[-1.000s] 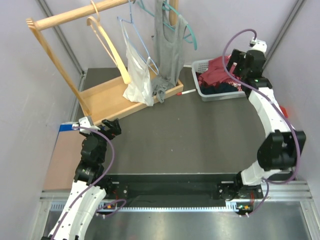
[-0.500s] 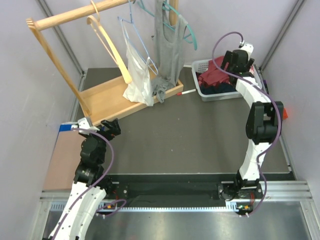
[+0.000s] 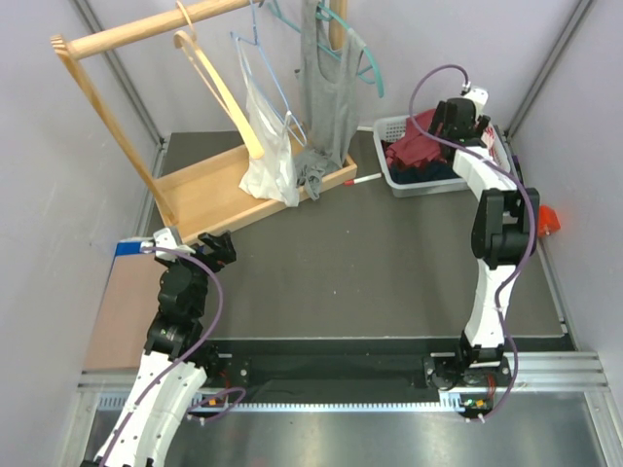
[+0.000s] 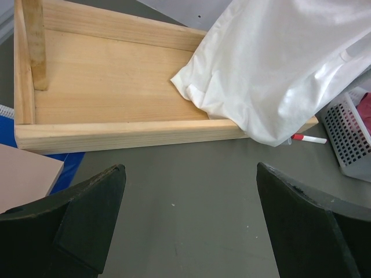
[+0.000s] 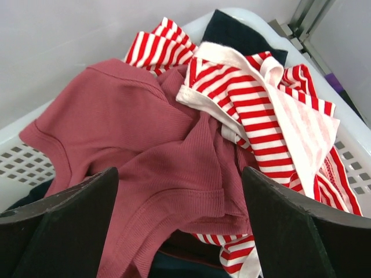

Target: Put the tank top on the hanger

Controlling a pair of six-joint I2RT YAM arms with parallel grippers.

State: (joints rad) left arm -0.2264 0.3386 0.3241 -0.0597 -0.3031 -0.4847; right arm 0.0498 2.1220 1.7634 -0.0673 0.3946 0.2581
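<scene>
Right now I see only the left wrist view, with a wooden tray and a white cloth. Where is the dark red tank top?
Observer: The maroon sleeveless tank top lies in the white plastic basket, at the far right.
Operator: Is the right gripper near it?
Observer: Yes, the right gripper hovers open just above it, holding nothing.
Operator: And the hanger?
Observer: The light tan wooden hanger hangs bare on the wooden rail, far left.

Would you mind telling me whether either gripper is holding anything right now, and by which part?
Nothing is held. The right gripper stands open above the tank top in the basket; the left gripper is open and empty.
</scene>
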